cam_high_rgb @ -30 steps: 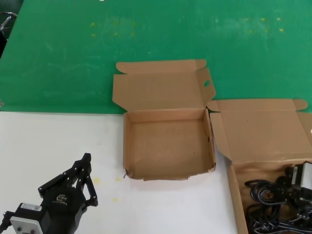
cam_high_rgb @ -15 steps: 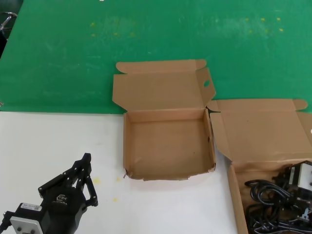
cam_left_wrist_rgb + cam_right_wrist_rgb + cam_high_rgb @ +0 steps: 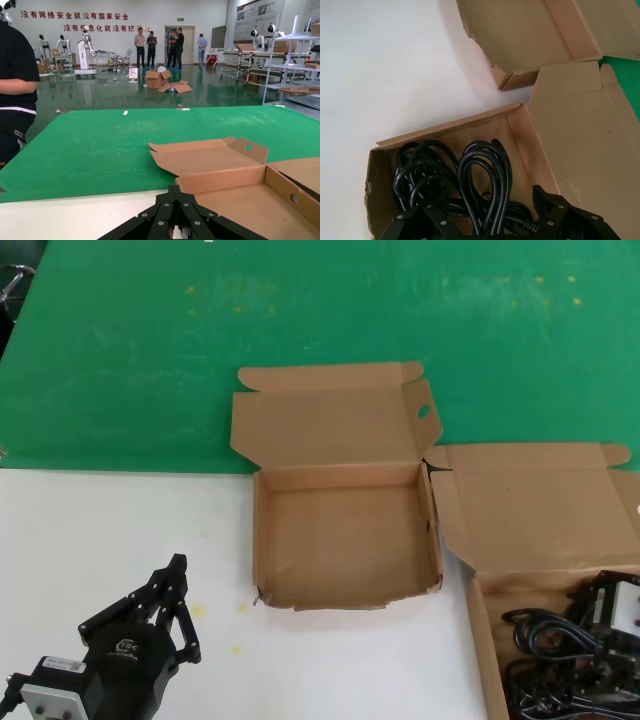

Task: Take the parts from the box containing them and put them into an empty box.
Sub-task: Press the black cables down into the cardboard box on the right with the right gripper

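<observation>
with the right gripper (image 3: 490,220) spread wide and empty over the power cords (image 3: 470,180) in the wider box (image 3: 445,131), lower, close on one loop, then carry it to the empty box (image 3: 345,540).

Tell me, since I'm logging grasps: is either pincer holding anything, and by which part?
Nothing is held. The right pincer is open above the power cords; the left pincer is shut and empty.

A: Any room inside the squarish box (image 3: 345,540)?
B: Yes, its floor is bare, mid-frame; the raised lid (image 3: 330,420) blocks behind.
A: Lower right?
B: Cords (image 3: 465,185) crowd the wider box (image 3: 480,630).
</observation>
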